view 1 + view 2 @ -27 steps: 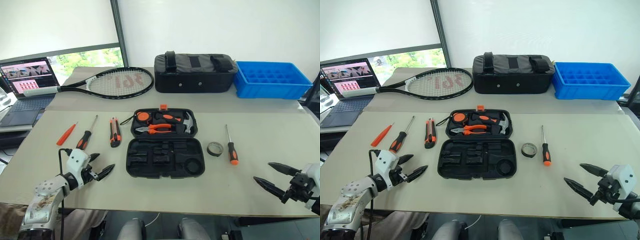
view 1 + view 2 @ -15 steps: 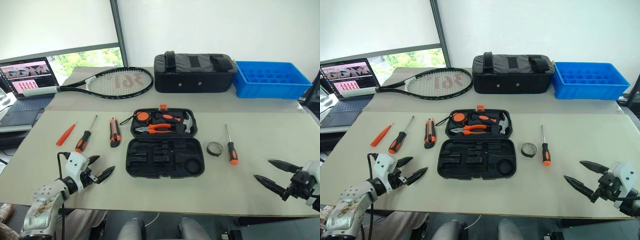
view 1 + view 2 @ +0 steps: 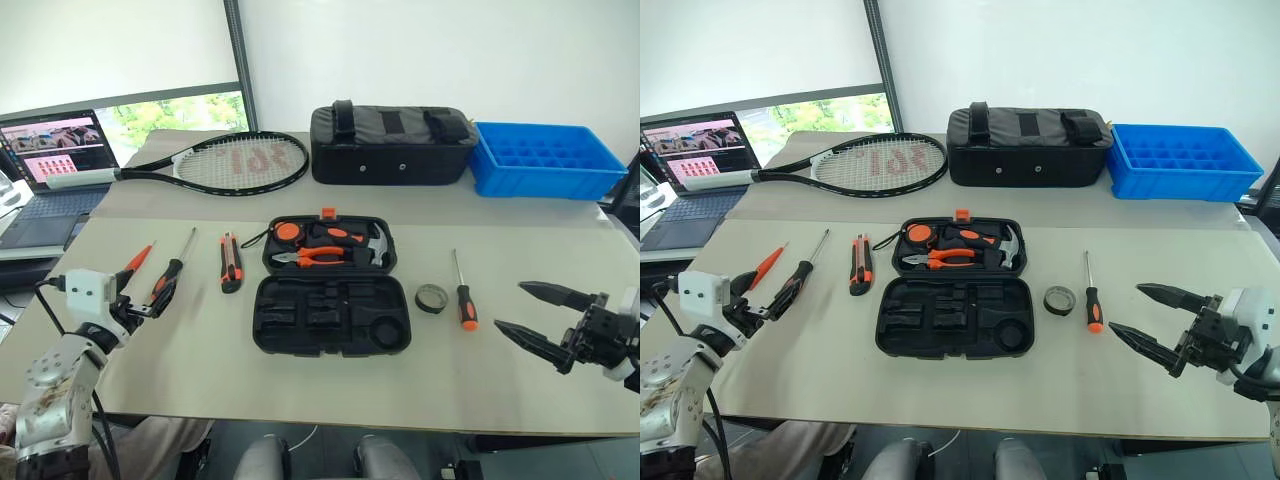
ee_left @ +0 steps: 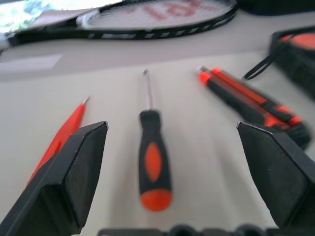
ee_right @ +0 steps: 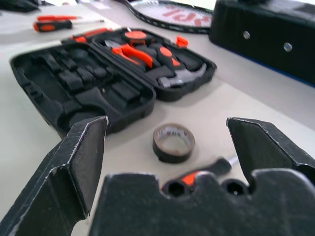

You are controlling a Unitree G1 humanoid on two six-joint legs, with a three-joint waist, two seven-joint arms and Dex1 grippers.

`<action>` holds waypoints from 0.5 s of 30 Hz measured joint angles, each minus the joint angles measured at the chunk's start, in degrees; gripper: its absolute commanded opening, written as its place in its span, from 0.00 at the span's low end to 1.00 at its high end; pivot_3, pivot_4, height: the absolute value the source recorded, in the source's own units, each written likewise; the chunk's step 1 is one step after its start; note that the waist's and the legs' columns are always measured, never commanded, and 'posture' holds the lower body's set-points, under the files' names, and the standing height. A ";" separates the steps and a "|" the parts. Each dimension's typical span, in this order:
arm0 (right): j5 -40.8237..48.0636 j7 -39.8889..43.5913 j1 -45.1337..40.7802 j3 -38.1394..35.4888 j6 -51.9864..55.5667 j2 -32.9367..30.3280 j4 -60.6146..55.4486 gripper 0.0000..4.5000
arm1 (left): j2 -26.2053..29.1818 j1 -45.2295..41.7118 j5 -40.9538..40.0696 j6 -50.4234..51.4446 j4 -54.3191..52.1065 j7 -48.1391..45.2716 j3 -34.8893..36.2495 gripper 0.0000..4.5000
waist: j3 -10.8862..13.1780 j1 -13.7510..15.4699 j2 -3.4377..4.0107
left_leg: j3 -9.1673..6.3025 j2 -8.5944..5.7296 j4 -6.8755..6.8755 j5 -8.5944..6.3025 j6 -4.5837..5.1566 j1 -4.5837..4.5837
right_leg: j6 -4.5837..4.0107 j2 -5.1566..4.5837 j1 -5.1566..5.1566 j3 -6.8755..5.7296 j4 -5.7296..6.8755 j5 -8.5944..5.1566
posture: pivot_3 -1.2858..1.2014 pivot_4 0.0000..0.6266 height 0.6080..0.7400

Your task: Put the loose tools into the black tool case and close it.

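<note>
The left gripper (image 4: 162, 162) stands wide apart and empty, and the black-and-orange screwdriver (image 4: 151, 157) lies straight ahead between its fingers, handle end nearest, shaft pointing away. The slim orange screwdriver (image 4: 61, 132) lies just beside the one finger, and the knife (image 4: 248, 101) lies ahead toward the other finger, nearer the case.

The right gripper (image 5: 165, 147) is also spread wide and holds nothing. The tape roll (image 5: 173, 141) lies flat directly in front of it, between the fingers, with a second black-and-orange screwdriver (image 3: 461, 293) partly hidden close under the gripper. The case (image 3: 331, 285) lies open beyond the tape; pliers and a hammer fill its far half, and the slots of the near half are empty.

All these tools look light and rigid. The screwdriver handles are probably the best hold: thick, rubbery-looking and likely less slippery than the thin metal shafts, which could roll or pivot out of a pinch. The slim orange one lies low on the table and may be hard to get fingers under. The knife is flat-sided, so a grip across its narrow width at mid-body should be steady. The tape roll is stiff but round; closing across its outer rim is safer than pinching one wall. The case lid should be stiff and light to swing shut.
</note>
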 measured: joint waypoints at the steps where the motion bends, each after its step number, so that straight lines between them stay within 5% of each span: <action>1: 0.06 0.05 -0.24 0.02 0.28 -0.01 -0.26 1.00 | 0.00 -0.87 0.49 0.55 0.78 0.48 -0.67 1.00 | 0.00 0.09 0.00 | -0.01 -0.02 0.00 0.00 0.00 -0.02 | -0.01 0.00 -0.01 -0.01 0.00 0.00 | 0.52 0.24 0.76; 11: 0.88 0.12 0.54 -0.22 1.75 0.27 -3.15 1.00 | -0.60 -7.32 4.74 6.92 8.41 5.83 -5.75 1.00 | 0.00 0.14 -0.01 | -0.04 -0.04 -0.01 0.00 0.00 0.00 | -0.03 0.04 0.00 -0.04 0.03 0.02 | 0.52 0.24 0.76; 15: 2.39 0.55 0.70 -0.27 1.76 0.93 -3.32 1.00 | -0.62 -8.84 4.70 8.13 9.47 5.98 -5.98 0.65 | 0.00 0.13 -0.01 | -0.04 -0.04 -0.01 0.00 0.00 0.01 | -0.03 0.04 0.00 -0.03 0.05 0.02 | 0.52 0.24 0.76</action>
